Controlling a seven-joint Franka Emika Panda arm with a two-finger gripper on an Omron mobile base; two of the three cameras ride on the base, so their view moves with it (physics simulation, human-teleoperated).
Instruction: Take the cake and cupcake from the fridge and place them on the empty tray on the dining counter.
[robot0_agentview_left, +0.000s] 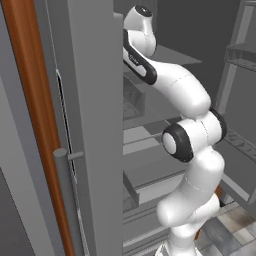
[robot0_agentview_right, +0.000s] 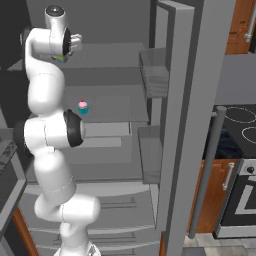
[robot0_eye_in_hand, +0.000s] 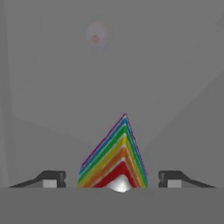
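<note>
**Gripper at the cake on the upper fridge shelf**

The fridge (robot0_agentview_right: 190, 100) stands open, its grey doors swung out to either side of the arm, and its inside is a plain grey box of flat shelves. In the right base view the right-hand door carries see-through bins on its inner face, and beyond it are a black cooktop (robot0_agentview_right: 237, 127) and brown wooden cabinets (robot0_agentview_right: 220, 195). In the left base view the left door's edge and its long vertical handle (robot0_agentview_left: 62, 200) fill the near side, with a brown wooden strip beside them. Lower drawers run across the bottom of the fridge under the shelves.

The arm reaches up between the two doors to the upper shelf. The shelf around the hand is bare grey, with open room to both sides and the back wall well behind. The door bins stand off to the right of the arm, apart from it.

In the hand view the cake (robot0_eye_in_hand: 114, 162) sits on the grey shelf between the gripper (robot0_eye_in_hand: 112, 178) fingertips, its pointed edge facing up the picture, with rainbow-striped layers and a bit of white at the bottom. The jaws are apart, with a gap on each side of the slice.

The cupcake (robot0_agentview_right: 83, 106), with pink frosting and a teal wrapper, stands alone on the shelf below, well apart from the hand.
</note>
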